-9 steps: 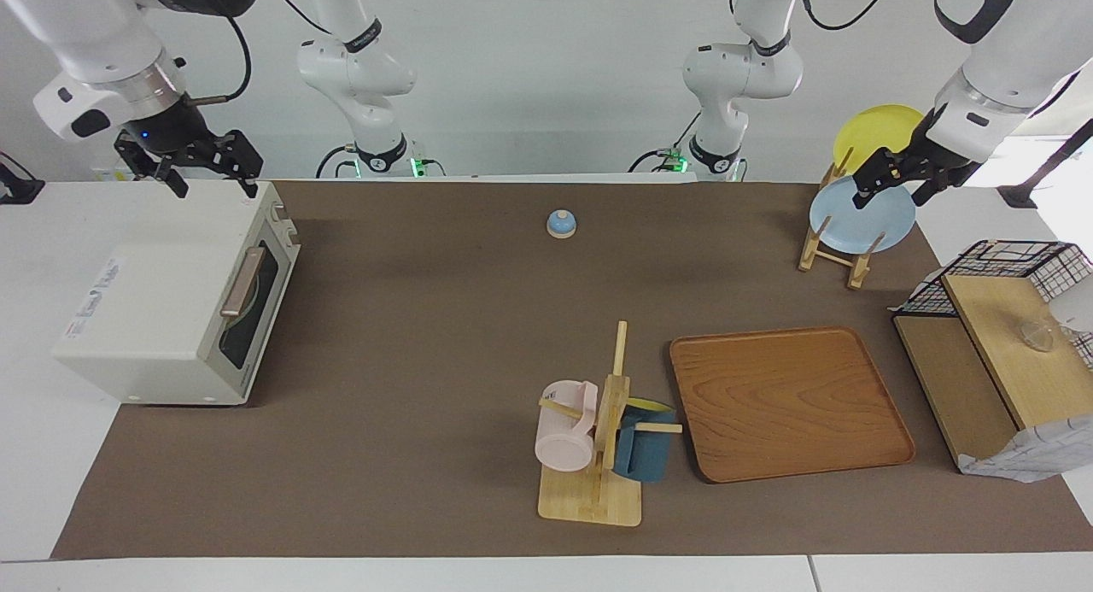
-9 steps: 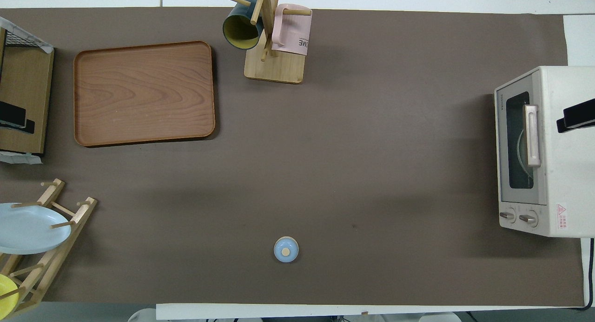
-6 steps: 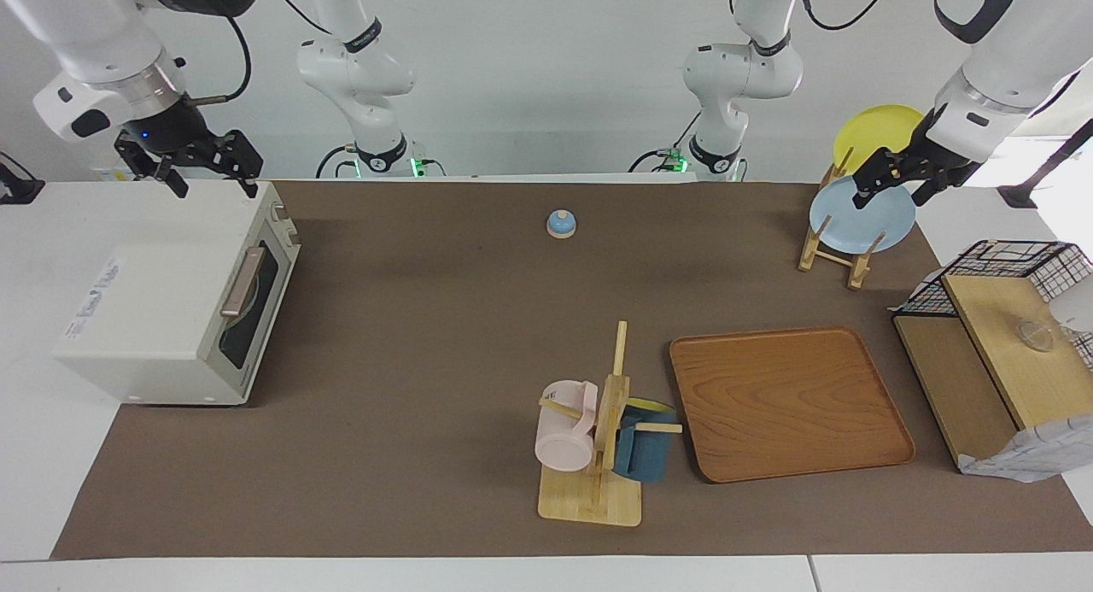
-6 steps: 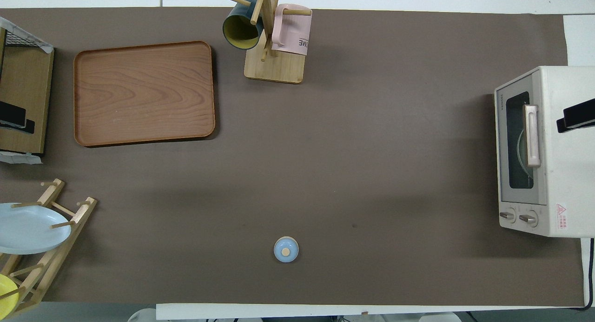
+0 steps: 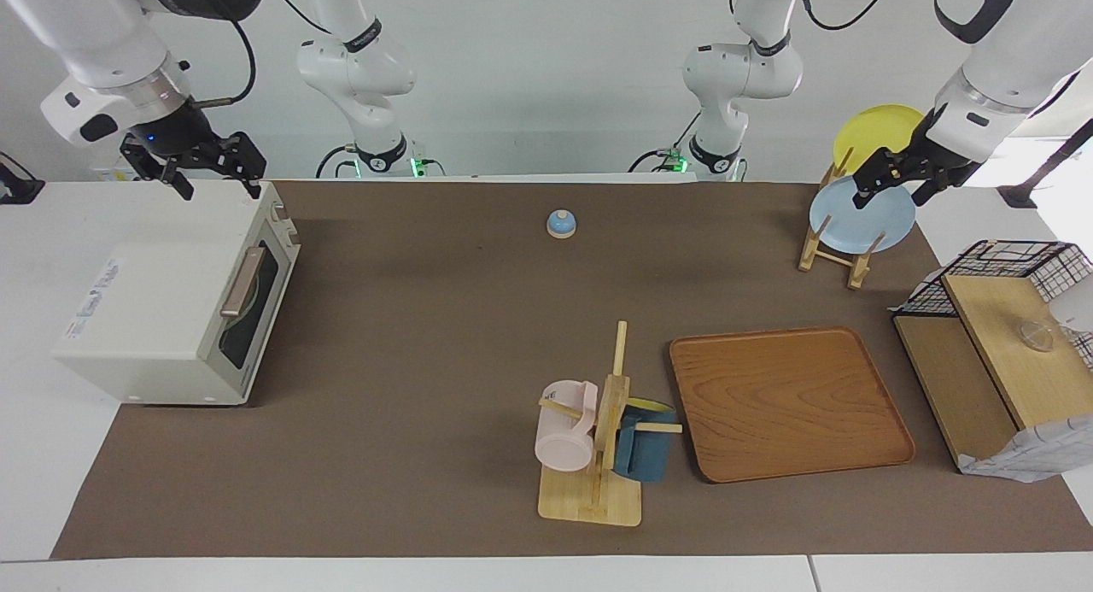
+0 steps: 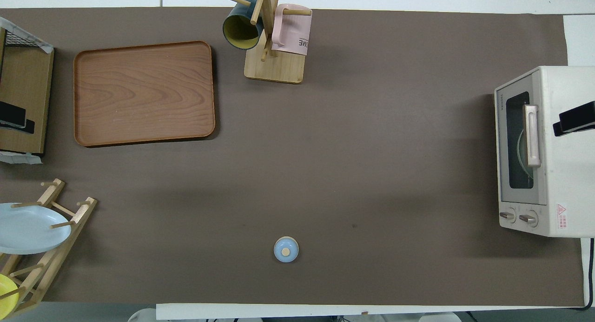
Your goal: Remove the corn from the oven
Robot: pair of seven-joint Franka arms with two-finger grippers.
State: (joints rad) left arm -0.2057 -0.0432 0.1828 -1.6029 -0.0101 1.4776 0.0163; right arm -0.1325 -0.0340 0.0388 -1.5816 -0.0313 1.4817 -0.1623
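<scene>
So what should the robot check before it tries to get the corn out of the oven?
1. Oven door shut: not ok, it must be opened first.
2. Door handle free to grab: ok.
3. Right hand empty and open, over the oven's top: ok.
4. Table in front of the door bare, so the door can swing down: ok.
5. Corn inside: cannot tell, the glass is dark.
6. Left hand out of the way, waiting over the plate rack: ok.
</scene>
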